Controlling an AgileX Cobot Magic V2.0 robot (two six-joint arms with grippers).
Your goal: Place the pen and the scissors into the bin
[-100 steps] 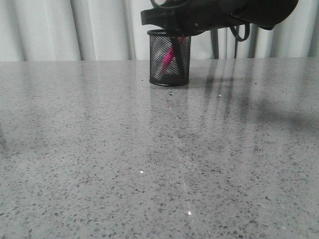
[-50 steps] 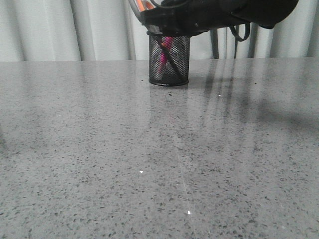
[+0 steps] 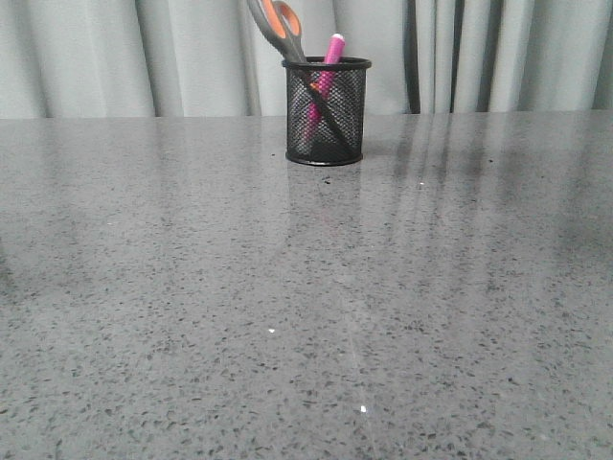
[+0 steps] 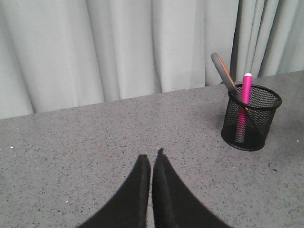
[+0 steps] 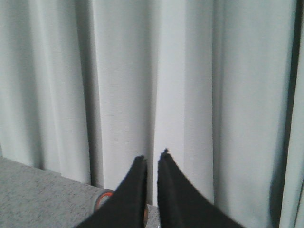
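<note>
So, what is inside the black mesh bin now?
The bin holds the scissors, blades down, orange-lined handles above the rim, and the pink pen standing beside them. The mesh shows both dimly; their lower ends and the bin's floor cannot be made out.

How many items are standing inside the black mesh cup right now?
2. The scissors lean to the left with their handles above the rim of the bin; the pen stands beside them, its top over the rim. The mesh could hide something smaller.

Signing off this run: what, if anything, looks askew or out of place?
Nothing stands out. The scissors and pen lean inside the upright bin, handles and cap above its rim. Left gripper is shut and right gripper still closing, both holding nothing.
</note>
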